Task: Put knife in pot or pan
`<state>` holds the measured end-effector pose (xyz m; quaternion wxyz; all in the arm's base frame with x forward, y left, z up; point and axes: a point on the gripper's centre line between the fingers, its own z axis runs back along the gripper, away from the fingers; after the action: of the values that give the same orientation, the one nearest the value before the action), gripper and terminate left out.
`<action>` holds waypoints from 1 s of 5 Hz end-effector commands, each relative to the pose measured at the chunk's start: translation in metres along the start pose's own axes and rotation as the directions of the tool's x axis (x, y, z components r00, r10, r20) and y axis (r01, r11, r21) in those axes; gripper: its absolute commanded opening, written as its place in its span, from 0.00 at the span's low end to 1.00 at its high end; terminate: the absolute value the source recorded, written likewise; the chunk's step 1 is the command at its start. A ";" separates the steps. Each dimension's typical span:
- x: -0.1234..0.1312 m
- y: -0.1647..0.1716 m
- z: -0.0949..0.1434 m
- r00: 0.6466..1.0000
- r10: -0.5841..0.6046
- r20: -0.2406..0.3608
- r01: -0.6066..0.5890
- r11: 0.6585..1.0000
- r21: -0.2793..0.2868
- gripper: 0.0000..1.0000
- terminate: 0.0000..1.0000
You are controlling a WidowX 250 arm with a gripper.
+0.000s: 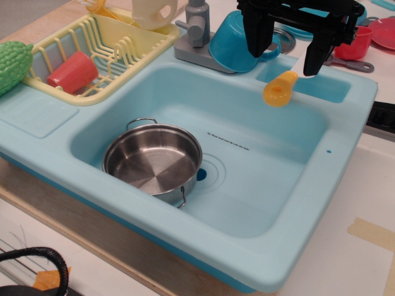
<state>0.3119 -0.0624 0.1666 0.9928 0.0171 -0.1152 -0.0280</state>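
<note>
observation.image view: one angled look down over a toy kitchen sink.
Sink (290,246): light blue plastic, with a deep basin, a small shallow recess at the back right, and a flat ribbed ledge on the left.
Dish rack (157,46): pale yellow, sitting on the sink's back left corner, with a red cup (73,71) lying on its side inside.
Pot (153,157): round, shiny steel, upright in the front left part of the basin, just beside the drain hole; two thin wire loop handles; nothing inside it.
Gripper (287,65): black, at the top right, above the sink's back rim; its two fingers are spread wide, and the right-hand one in this view meets the knife's blade, though whether the blade is actually pinched cannot be told.
Blue cup (233,44): tipped on its side by the grey faucet (196,24), partly behind the gripper.
Knife (281,89): yellow-orange handle with a hole in its rounded end, white blade running up into the gripper; it hangs over the back right edge of the basin, well apart from the pot.
Corn (12,61): green toy piece at the far left edge.
</note>
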 end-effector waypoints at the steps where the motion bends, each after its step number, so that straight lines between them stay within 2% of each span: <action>1: 0.000 0.000 0.000 1.000 0.000 0.000 0.000 1.000 0.000 1.00 0.00; 2: 0.004 0.001 -0.005 0.999 0.033 0.027 -0.033 0.999 0.022 1.00 0.00; 5: 0.007 0.005 -0.030 0.995 0.103 0.018 -0.103 0.995 -0.018 1.00 0.00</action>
<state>0.3259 -0.0603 0.1252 0.9941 -0.0059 -0.1063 0.0193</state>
